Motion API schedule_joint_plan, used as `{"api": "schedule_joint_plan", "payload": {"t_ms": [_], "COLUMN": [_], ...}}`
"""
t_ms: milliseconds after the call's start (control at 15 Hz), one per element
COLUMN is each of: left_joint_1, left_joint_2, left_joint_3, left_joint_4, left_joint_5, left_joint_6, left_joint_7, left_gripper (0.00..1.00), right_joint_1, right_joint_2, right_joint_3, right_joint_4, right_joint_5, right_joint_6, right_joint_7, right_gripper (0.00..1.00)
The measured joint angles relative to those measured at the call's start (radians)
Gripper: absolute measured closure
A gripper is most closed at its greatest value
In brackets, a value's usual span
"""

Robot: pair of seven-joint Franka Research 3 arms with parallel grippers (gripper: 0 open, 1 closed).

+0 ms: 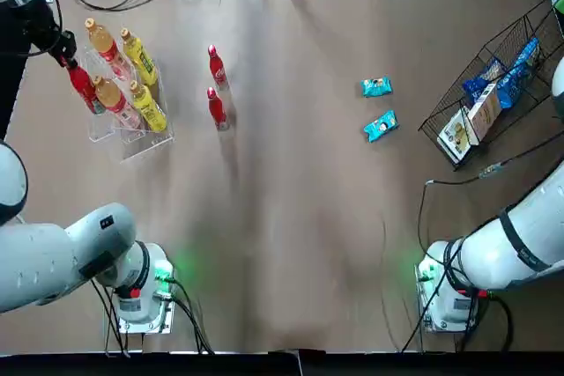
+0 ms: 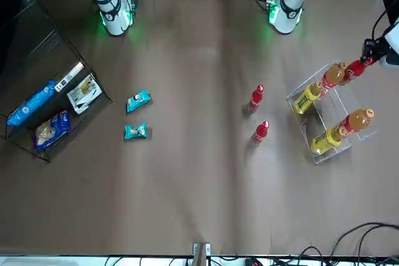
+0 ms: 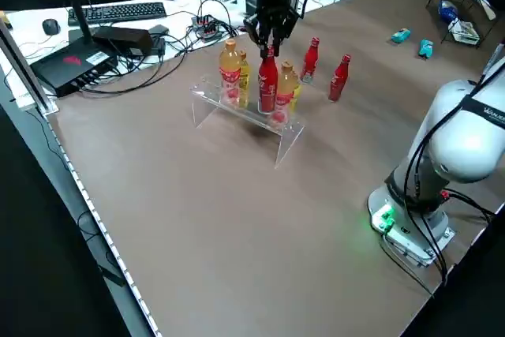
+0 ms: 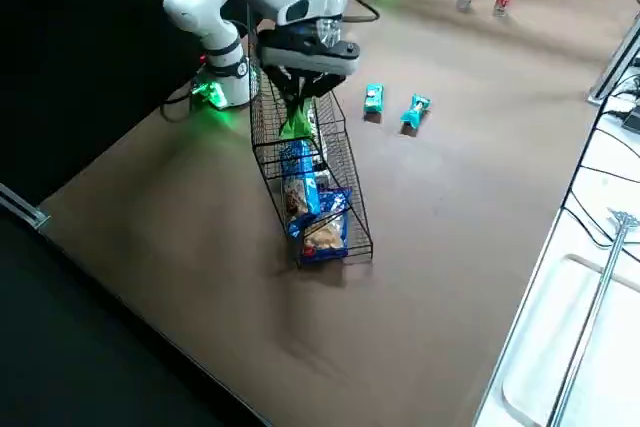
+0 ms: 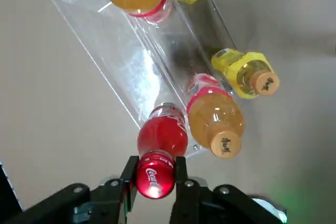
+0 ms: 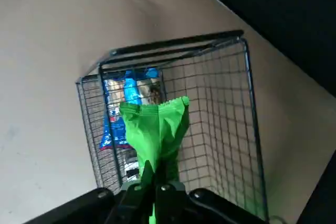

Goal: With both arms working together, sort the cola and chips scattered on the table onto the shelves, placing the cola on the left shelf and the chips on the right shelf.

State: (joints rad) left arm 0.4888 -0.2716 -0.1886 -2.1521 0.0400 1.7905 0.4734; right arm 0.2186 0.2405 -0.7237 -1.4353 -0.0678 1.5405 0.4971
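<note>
Left gripper: at the clear acrylic rack, its fingers (image 5: 181, 174) pinching the cap of one cola bottle (image 5: 162, 137); the gripper (image 5: 156, 182) is partly cut off by the wrist view's lower edge.
Held cola: upright in the left side view, at the clear acrylic rack (image 3: 245, 113), next to an orange drink bottle (image 5: 216, 119); whether its base touches the rack, I cannot tell.
Loose cola: two red bottles (image 1: 218, 68) (image 1: 217, 109) stand on the table (image 1: 291, 217), apart from the rack.
Right gripper: above the black wire basket (image 6: 252, 114), its fingers pressed onto the bright green packet (image 6: 157, 129); the gripper (image 6: 152, 182) hides the packet's lower part. In the top view this gripper is out of frame.
Loose chips: two teal-blue packets (image 1: 376, 87) (image 1: 381, 126) lie on the table, near each other, between the two racks.
Basket contents: darker blue packets (image 4: 300, 187) and a tan-and-white box (image 1: 471, 123); wire mesh crosses them, and the box is mostly covered in the right side view.
Other bottles: two orange and two yellow (image 1: 141, 61) in the clear rack, whose see-through edges are faint.
Open room: bare tabletop between the loose cola and the teal-blue packets, and toward the arm bases.
</note>
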Motion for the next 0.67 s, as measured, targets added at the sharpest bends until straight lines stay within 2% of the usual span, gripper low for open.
{"api": "schedule_joint_plan", "payload": {"t_ms": [67,133,333,600,667], "left_joint_1": [0.000,0.000,0.000,-0.002,-0.003], "left_joint_2": [-0.005,-0.010,-0.020,-0.024,-0.024], "left_joint_3": [0.000,0.000,-0.001,-0.002,-0.004], "left_joint_4": [-0.014,-0.031,-0.059,-0.062,-0.061], "left_joint_5": [0.000,0.000,0.000,0.000,0.000], "left_joint_6": [0.004,0.014,0.037,0.038,0.038], "left_joint_7": [0.000,0.000,0.000,0.001,0.001], "left_gripper": [0.68,0.68,0.68,0.68,0.64], "right_joint_1": [-0.012,-0.023,-0.036,-0.029,-0.025], "right_joint_2": [0.004,0.005,0.005,0.005,0.005], "right_joint_3": [0.000,0.000,0.001,0.012,0.014], "right_joint_4": [0.000,0.000,0.000,0.001,0.003], "right_joint_5": [0.000,0.001,0.001,0.002,0.002], "right_joint_6": [0.003,0.005,0.006,-0.006,-0.024], "right_joint_7": [-0.028,-0.056,-0.097,-0.098,-0.098], "right_gripper": [0.96,0.89,0.63,0.59,0.59]}}
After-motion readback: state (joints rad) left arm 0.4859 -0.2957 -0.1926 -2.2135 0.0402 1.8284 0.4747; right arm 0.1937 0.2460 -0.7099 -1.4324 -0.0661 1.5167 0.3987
